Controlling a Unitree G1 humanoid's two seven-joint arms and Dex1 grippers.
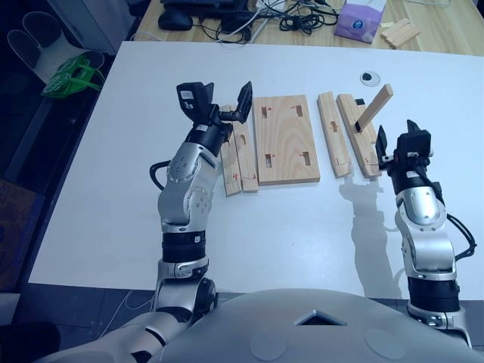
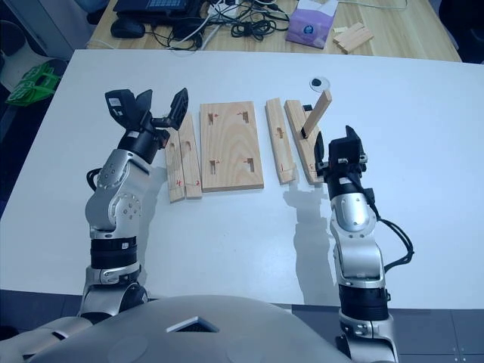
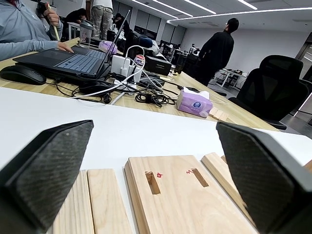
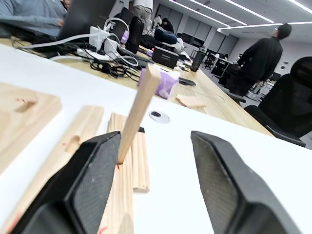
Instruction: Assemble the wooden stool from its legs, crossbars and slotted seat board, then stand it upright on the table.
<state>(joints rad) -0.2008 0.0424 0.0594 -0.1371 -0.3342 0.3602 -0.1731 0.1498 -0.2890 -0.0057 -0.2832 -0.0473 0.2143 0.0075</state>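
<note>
The slotted seat board lies flat in the middle of the white table. Two legs lie side by side against its left edge, and two more legs lie to its right. A crossbar stands tilted with its lower end in the rightmost leg. My left gripper hovers open over the far end of the left legs, holding nothing. My right gripper is open just right of the rightmost leg, and the crossbar rises just beyond one of its fingers.
A small black-and-white disc lies on the table behind the right legs. Beyond the far edge is a wooden desk with a purple tissue box, spare wood pieces, cables and a laptop.
</note>
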